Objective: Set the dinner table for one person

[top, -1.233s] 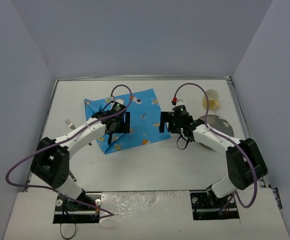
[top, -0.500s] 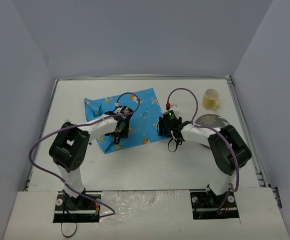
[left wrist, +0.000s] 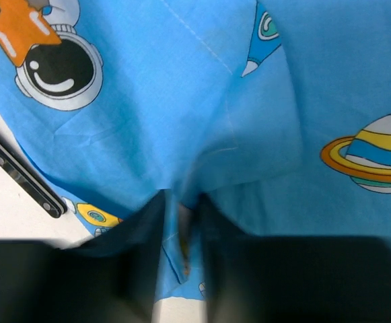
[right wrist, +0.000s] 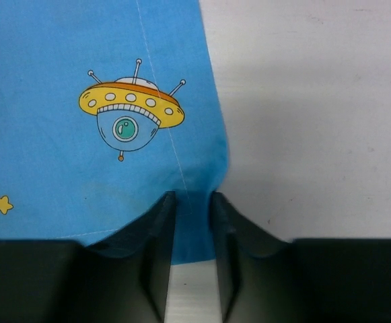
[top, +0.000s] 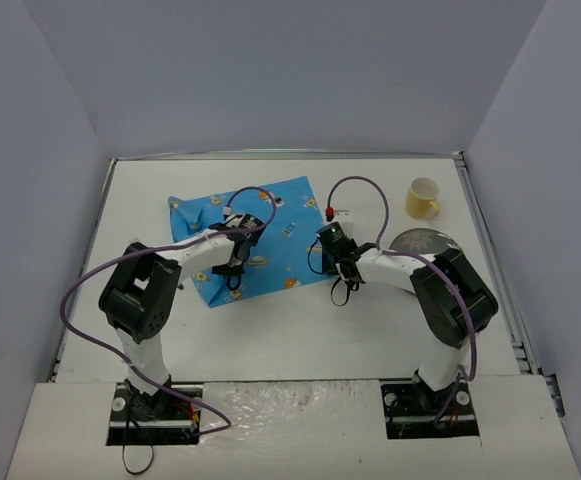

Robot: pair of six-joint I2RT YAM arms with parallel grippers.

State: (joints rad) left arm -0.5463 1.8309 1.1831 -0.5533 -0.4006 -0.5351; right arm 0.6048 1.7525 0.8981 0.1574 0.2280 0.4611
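A bright blue cartoon-print cloth mat (top: 260, 225) lies on the white dinner table (top: 300, 325), toward the back left of centre. My left gripper (top: 235, 264) is down on the mat's near-left part. In the left wrist view the left gripper (left wrist: 182, 202) is shut on a pinched-up fold of the mat (left wrist: 182, 101), which puckers toward the fingers. My right gripper (top: 327, 256) sits at the mat's near-right corner. The right wrist view shows the right gripper (right wrist: 192, 198) shut on that corner of the mat (right wrist: 81, 67), with bare table (right wrist: 316, 101) to the right.
A yellow cup (top: 422, 198) stands at the back right, and a grey plate (top: 427, 242) lies in front of it, beside my right arm. A dark riveted handle (left wrist: 20, 176) lies on the table at the mat's left edge. Grey walls enclose three sides.
Both grippers have dropped onto the mat and gone from open to shut, the left on a fold and the right on the near-right corner. Both arms have folded in lower.
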